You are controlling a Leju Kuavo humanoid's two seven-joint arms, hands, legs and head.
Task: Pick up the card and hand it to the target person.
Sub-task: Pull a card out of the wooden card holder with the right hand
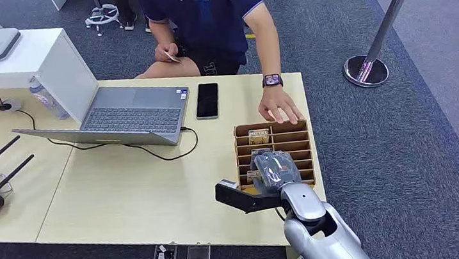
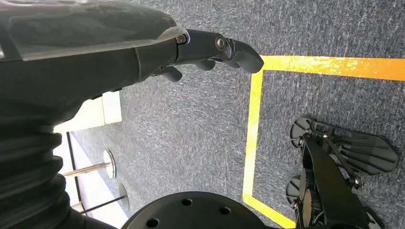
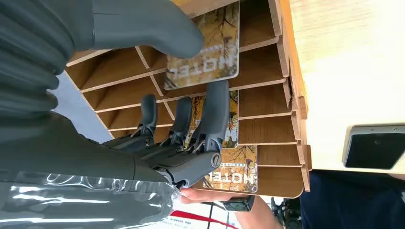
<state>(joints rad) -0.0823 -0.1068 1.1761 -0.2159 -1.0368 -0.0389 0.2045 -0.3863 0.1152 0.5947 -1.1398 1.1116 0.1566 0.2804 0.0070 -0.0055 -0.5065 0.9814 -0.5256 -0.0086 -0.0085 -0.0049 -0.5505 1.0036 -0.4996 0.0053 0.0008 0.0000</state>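
The right hand hangs over a slotted wooden card rack near the far right corner of the pale worktop. In the right wrist view its dark fingers are spread and reach down into the slots while the thick thumb sits apart on the other side of a card; nothing is clamped between them, so the hand reads as open, though the head view hides the fingertips and contact with a card cannot be ruled out. Three cards marked "HOTEL" stand in the rack: one card lies between thumb and fingers, a second card sits just behind the fingers, and a third card rests in the end slot.

A seated person faces the robot across the worktop; one of the person's hands rests on the far edge of the rack, and the other holds a small card-like item near the lap. A laptop and a dark phone lie on the worktop beside the rack.

The left hand hangs over grey carpet with its fingers loosely extended, holding nothing.
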